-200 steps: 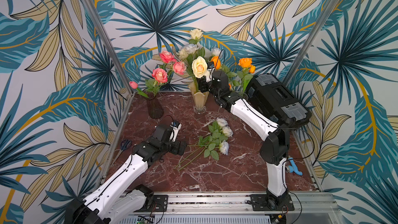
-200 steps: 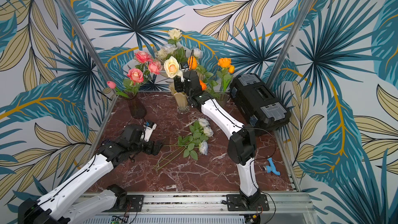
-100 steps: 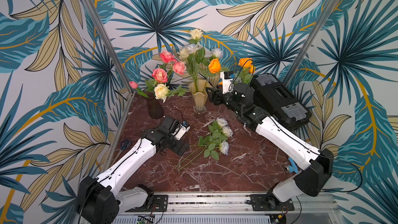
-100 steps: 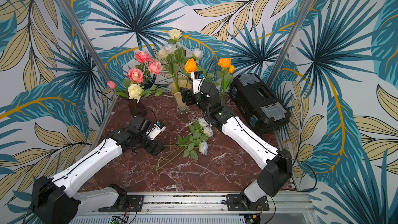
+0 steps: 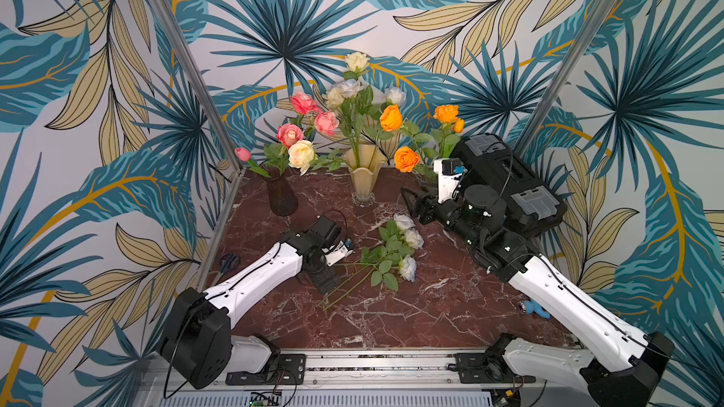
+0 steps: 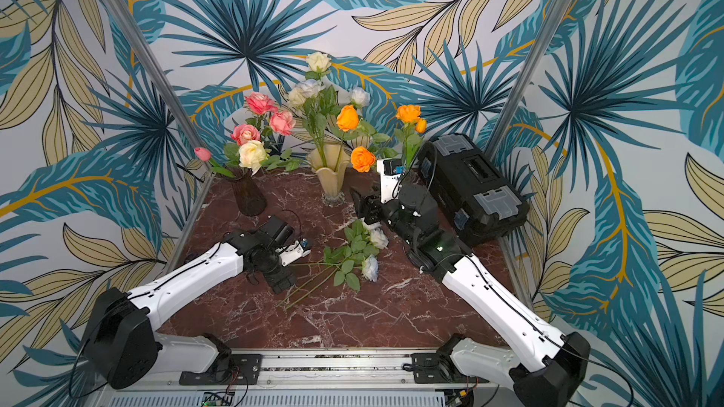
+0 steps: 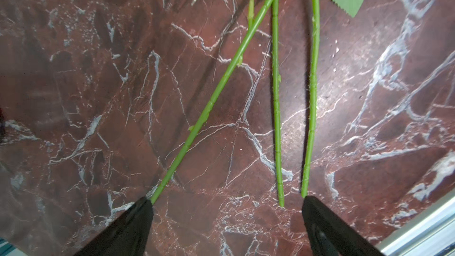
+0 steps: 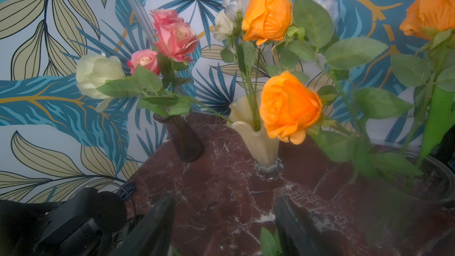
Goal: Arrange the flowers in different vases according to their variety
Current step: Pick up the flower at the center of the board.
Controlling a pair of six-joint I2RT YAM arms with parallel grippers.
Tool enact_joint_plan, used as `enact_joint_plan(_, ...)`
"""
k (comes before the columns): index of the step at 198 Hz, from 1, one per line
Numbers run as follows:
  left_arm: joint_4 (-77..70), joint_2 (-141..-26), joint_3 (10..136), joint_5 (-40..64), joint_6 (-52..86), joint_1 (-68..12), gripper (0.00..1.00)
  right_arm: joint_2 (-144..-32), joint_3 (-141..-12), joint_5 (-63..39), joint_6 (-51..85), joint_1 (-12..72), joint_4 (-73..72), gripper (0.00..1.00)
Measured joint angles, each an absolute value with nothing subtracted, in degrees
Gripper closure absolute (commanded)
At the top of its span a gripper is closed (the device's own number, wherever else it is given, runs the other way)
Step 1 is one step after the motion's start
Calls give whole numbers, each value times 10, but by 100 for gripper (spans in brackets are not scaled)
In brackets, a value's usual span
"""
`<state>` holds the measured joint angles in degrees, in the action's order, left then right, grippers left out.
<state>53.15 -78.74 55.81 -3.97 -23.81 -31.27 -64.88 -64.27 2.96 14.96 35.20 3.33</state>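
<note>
There is one purple vase (image 5: 281, 197), one cream vase (image 5: 364, 180) and one clear vase (image 8: 433, 183). The flowers number three pink roses (image 5: 303, 102), three orange roses (image 5: 391, 118), one pink bud (image 5: 243, 153), one orange bud (image 5: 458, 126) and five upright pale roses (image 5: 356, 61). Three white roses (image 5: 407, 268) lie on the table (image 5: 391, 319).

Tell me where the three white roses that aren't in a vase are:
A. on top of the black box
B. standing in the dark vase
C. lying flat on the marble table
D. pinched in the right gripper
C: the three white roses lie flat on the marble table, their stem ends at the open left gripper, and the right gripper holds nothing.
</note>
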Motion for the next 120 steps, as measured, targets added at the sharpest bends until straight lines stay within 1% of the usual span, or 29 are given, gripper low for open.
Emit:
enact_joint_plan(31,532,-804,558,-78,-262,-307,1,-640,-617,30,157,352,33,31)
enact_joint_plan(49,526,-816,558,-86,-267,-291,5,-634,-607,32,161,352,33,31)
enact_joint_plan(66,514,-827,558,-88,-273,-280,11,-630,-604,34,163,352,33,31)
enact_joint_plan(93,494,-848,558,-92,-276,-277,18,-619,-599,40,163,352,33,31)
enact_joint_plan(120,479,-875,558,-90,-276,-277,19,-607,-594,48,163,352,33,31)
